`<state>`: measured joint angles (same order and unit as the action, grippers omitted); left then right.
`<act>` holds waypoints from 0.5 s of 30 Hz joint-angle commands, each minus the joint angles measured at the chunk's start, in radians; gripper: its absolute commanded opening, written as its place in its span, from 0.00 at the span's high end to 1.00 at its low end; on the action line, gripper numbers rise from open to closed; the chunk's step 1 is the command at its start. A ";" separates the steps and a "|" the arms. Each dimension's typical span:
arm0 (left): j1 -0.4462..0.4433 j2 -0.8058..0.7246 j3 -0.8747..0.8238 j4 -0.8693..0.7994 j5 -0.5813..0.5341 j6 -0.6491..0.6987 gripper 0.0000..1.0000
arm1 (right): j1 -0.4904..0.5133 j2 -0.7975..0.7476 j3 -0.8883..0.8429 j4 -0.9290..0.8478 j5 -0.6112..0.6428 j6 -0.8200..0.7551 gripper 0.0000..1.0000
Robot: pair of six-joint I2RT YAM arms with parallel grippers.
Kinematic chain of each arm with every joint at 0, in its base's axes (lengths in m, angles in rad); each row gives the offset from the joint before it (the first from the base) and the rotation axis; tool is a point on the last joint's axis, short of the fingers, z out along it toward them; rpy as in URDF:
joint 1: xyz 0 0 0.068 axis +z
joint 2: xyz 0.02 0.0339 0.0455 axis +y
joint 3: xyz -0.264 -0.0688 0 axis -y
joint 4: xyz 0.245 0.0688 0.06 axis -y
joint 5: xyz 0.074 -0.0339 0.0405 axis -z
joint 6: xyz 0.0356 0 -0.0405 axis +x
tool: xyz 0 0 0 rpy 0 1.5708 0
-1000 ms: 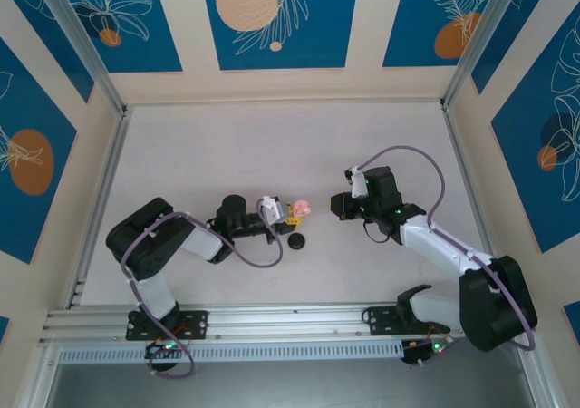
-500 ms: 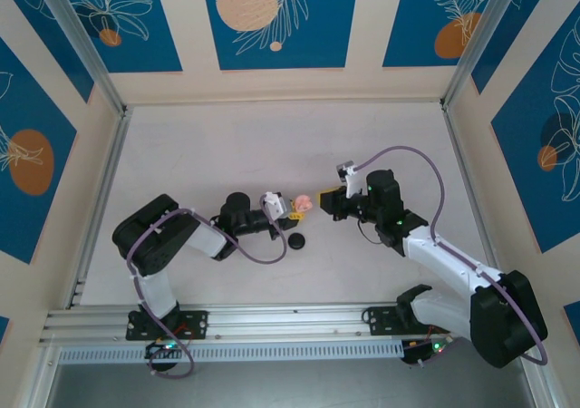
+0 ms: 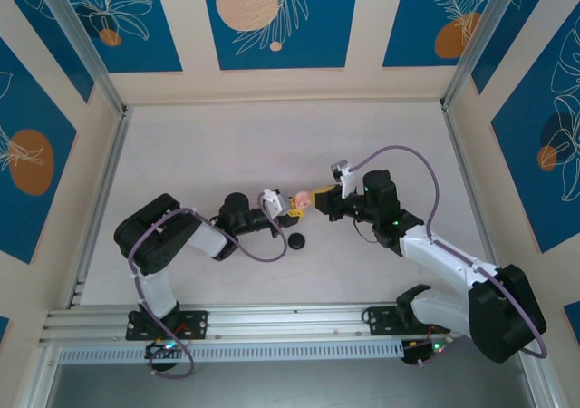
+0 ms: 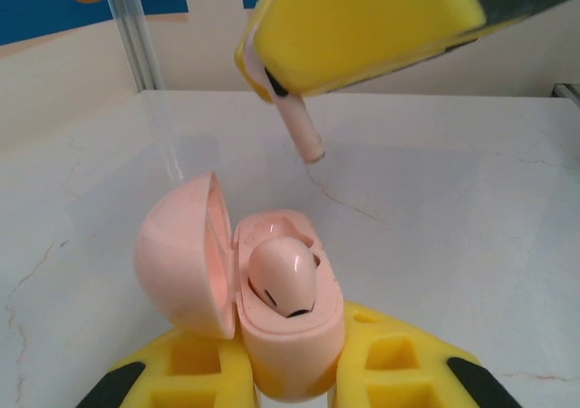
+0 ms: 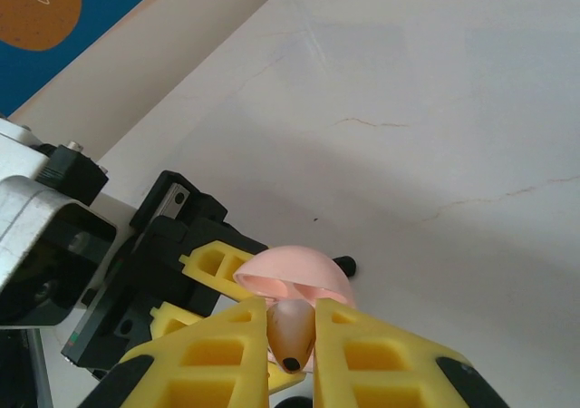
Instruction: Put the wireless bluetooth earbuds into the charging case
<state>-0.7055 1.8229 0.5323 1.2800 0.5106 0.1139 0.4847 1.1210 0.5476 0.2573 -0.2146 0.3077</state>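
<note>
L pincer [image 4: 294, 379] grips 1 case [image 4: 190, 263], 1 bud [image 4: 283, 276] inside; R pincer [image 5: 290, 340] grips 2nd bud [image 5: 289, 322].

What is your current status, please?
Left gripper shut on open charging case, one earbud seated. Right gripper shut on second earbud above case. Nothing between them.

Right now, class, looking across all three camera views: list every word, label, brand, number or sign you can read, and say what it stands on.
No readable text anywhere.
The charging case, the earbud seated in it and the second earbud carry no lettering; the dark marks on the seated one are not characters.
The blue wall panels bear only leaf drawings and orange discs.
</note>
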 commanded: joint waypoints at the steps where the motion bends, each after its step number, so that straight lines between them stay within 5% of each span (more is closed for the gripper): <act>1: -0.012 0.012 0.011 0.070 -0.003 -0.026 0.85 | 0.010 0.013 -0.003 0.035 -0.021 -0.023 0.84; 15: -0.012 0.016 0.005 0.111 0.001 -0.052 0.85 | 0.024 0.026 0.000 0.059 -0.023 -0.032 0.85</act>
<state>-0.7055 1.8236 0.5323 1.3289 0.5110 0.0818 0.5014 1.1378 0.5476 0.2848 -0.2184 0.2951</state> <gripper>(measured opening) 0.170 0.156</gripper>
